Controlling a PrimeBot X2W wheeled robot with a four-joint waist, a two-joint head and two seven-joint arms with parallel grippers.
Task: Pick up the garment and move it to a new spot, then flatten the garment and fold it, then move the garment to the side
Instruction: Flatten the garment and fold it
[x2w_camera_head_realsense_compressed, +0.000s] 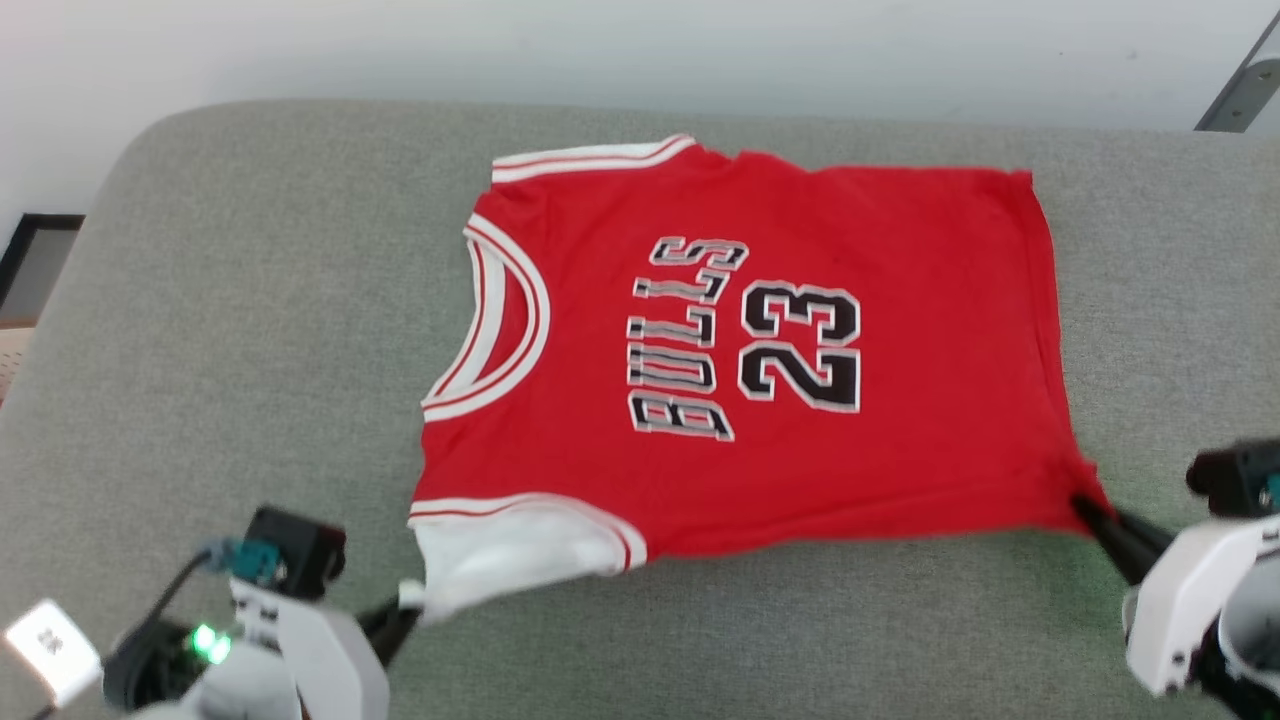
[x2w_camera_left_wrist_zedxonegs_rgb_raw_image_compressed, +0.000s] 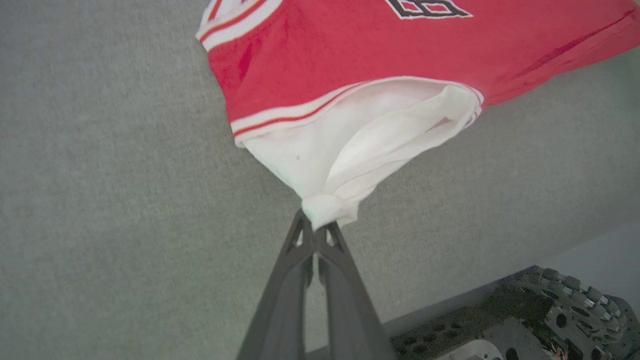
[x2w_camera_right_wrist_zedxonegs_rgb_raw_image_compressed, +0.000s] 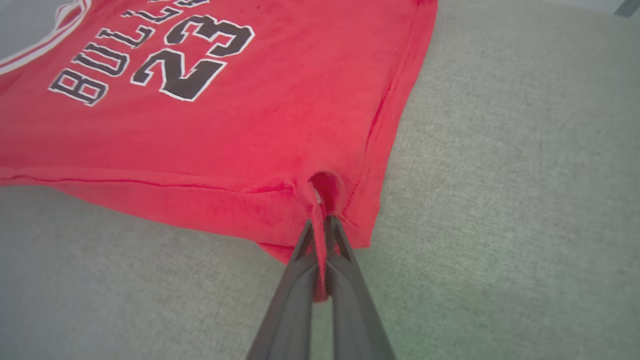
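Note:
The garment (x2w_camera_head_realsense_compressed: 880, 430), a red jersey with black "BULLS 23" lettering and white striped trim, lies spread on a grey cushioned surface (x2w_camera_head_realsense_compressed: 220, 330), neck to the left, hem to the right. My left gripper (x2w_camera_head_realsense_compressed: 405, 608) is shut on the white near sleeve (x2w_camera_left_wrist_zedxonegs_rgb_raw_image_compressed: 320, 165), pulling it to a point at the fingertips (x2w_camera_left_wrist_zedxonegs_rgb_raw_image_compressed: 315, 227). My right gripper (x2w_camera_head_realsense_compressed: 1085, 510) is shut on the near hem corner (x2w_camera_right_wrist_zedxonegs_rgb_raw_image_compressed: 320, 200), a strip of red cloth pinched between its fingers (x2w_camera_right_wrist_zedxonegs_rgb_raw_image_compressed: 300, 280). The near edge is stretched taut between both grippers.
The grey cushion reaches well beyond the garment on all sides but the far one, with a rounded far left corner (x2w_camera_head_realsense_compressed: 170, 130). A white wall (x2w_camera_head_realsense_compressed: 600, 50) stands behind it. A dark frame (x2w_camera_head_realsense_compressed: 35, 260) sits at the left. The robot's base (x2w_camera_left_wrist_zedxonegs_rgb_raw_image_compressed: 540, 320) shows below the cushion's near edge.

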